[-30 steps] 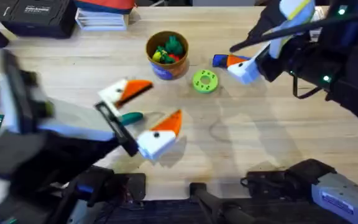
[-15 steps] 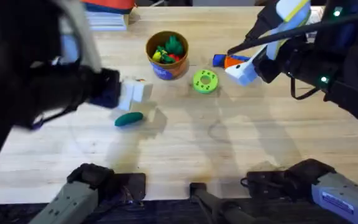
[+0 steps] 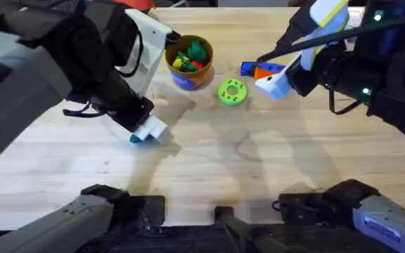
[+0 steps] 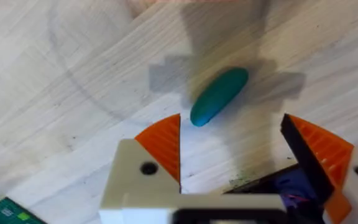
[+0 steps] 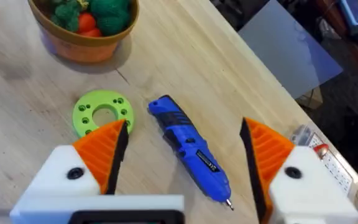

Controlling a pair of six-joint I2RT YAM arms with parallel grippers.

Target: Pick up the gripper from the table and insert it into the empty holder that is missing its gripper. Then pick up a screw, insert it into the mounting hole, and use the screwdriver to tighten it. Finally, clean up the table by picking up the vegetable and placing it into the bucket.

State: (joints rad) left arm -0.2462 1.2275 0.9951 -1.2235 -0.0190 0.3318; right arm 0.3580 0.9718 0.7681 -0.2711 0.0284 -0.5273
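smooth teal-green oblong vegetable (image 4: 219,95), prob. plastic

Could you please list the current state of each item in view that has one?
left end effector: open, poised over the vegetable
right end effector: open, above the screwdriver
vegetable: lying flat on the table, not gripped
screwdriver: lying on its side, not gripped
bucket: upright, holding toy vegetables
green ring: flat on the table

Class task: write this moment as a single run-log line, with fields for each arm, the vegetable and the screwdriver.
left gripper: open, above vegetable | right gripper: open, over screwdriver | vegetable: on table, not in bucket | screwdriver: lying flat
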